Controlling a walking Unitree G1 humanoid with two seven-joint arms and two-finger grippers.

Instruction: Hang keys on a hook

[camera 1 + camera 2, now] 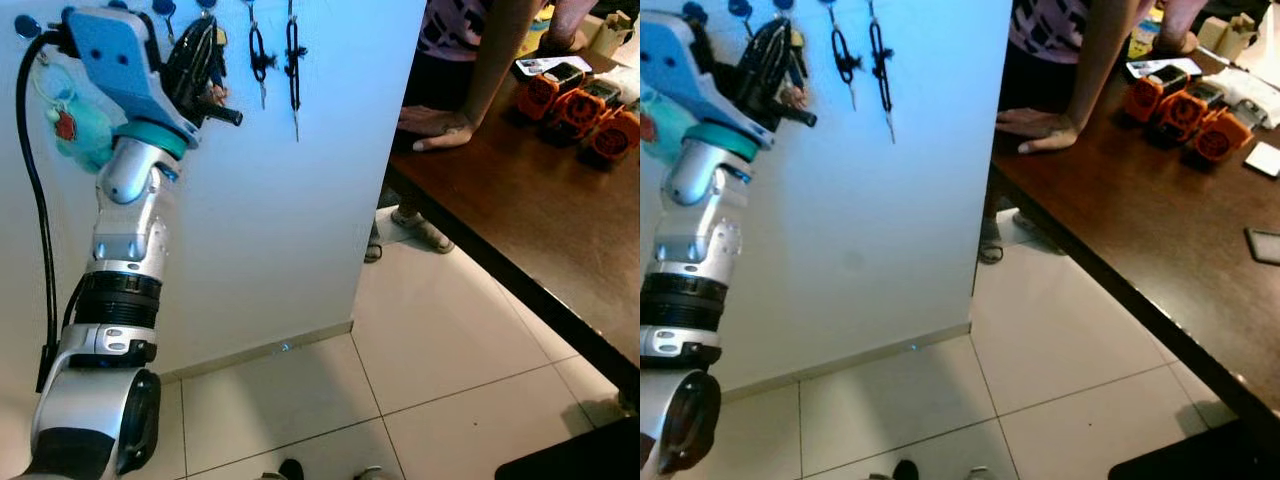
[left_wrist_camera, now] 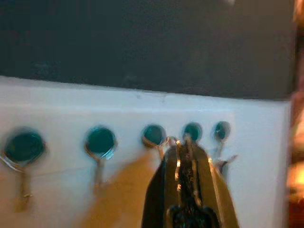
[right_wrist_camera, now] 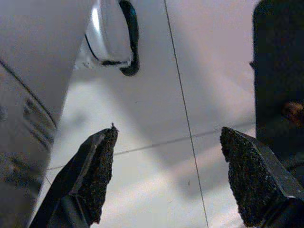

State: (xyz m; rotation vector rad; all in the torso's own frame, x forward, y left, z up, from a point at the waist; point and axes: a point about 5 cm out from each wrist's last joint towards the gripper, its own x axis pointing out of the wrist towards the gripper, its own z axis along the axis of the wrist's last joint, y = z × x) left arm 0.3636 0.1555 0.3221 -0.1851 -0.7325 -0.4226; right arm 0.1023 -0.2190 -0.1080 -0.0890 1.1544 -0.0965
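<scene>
Reaching up against a white wall panel, the left tool is raised at the top left of the head views, on a silver arm with a blue wrist plate. Its two black fingers are clenched together, and in the left wrist view a thin metal key ring sits right at their tips, pinched between them. The ring is touching, or just beside, one of the round teal hooks in a row across the panel. Neighbouring hooks to the right already carry keys hanging down.

From the head views, two dark key sets hang on the panel just to the right of the left tool. A teal plush keychain with a red spot hangs to its left, partly behind the arm.

The right tool hangs low and released, its rough black fingers spread wide apart above pale floor tiles.

Further right, a dark wooden surface juts into the room. A person's hand rests flat on its near corner. Three orange and black devices sit in a row at its far end.
</scene>
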